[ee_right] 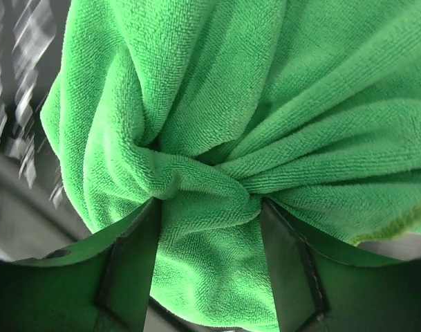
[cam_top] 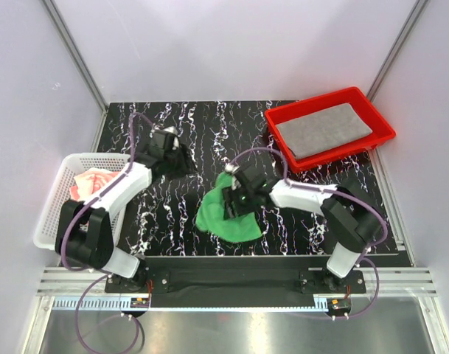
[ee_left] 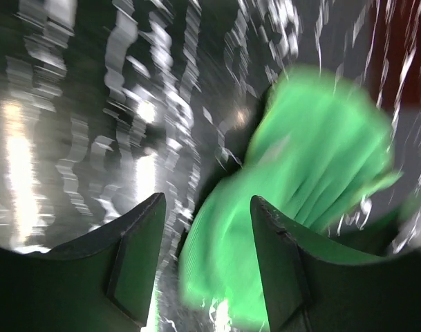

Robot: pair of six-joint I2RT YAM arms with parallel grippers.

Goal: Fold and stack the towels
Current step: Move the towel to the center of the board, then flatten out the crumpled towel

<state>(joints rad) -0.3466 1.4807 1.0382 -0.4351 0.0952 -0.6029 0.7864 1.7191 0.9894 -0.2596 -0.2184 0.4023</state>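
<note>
A bright green towel (cam_top: 218, 220) lies crumpled on the black marbled table, just in front of the arms. My right gripper (cam_top: 235, 200) sits on its upper part. In the right wrist view its fingers (ee_right: 131, 270) pinch a bunched fold of the green towel (ee_right: 196, 90) from both sides. My left gripper (cam_top: 177, 159) hovers over the table, up and to the left of that towel and apart from it. In the blurred left wrist view the left gripper (ee_left: 207, 200) is open and empty, with the green towel (ee_left: 314, 152) lying beyond it. A grey towel (cam_top: 324, 129) lies flat in the red tray. A pink towel (cam_top: 91, 181) is in the basket.
The white lattice basket (cam_top: 51, 221) stands at the table's left edge beside the left arm. The red tray (cam_top: 383, 122) sits at the back right. Pale walls close in the table on three sides.
</note>
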